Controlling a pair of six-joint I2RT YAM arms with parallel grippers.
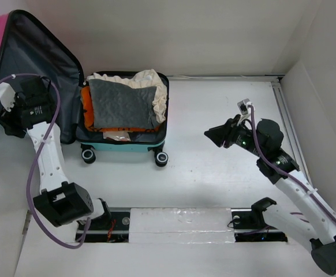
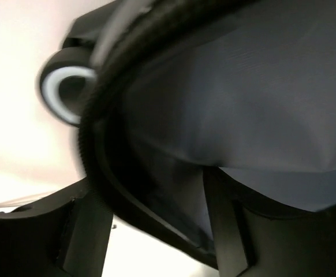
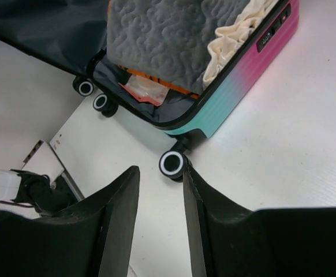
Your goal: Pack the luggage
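Observation:
The luggage (image 1: 122,143) lies open at the back left, its teal-to-pink shell (image 3: 237,81) packed with a grey quilted cloth (image 1: 122,104), a cream cloth (image 1: 155,86), something orange (image 1: 86,109) and a small pink packet (image 3: 142,89). Its lid (image 1: 35,52) stands raised to the left, dark grey lining showing. My left gripper (image 1: 0,109) is at the lid's lower left edge. In the left wrist view the left gripper (image 2: 153,184) straddles the black zipper rim (image 2: 99,144), open, with table showing in the gap. My right gripper (image 1: 209,134) hovers right of the luggage, open and empty.
A lid wheel (image 2: 64,92) sits just beyond the left fingers. The base's wheels (image 1: 161,157) point toward the arms. One wheel (image 3: 172,164) lies just ahead of the right fingertips. White walls close the table at the back and right (image 1: 306,86).

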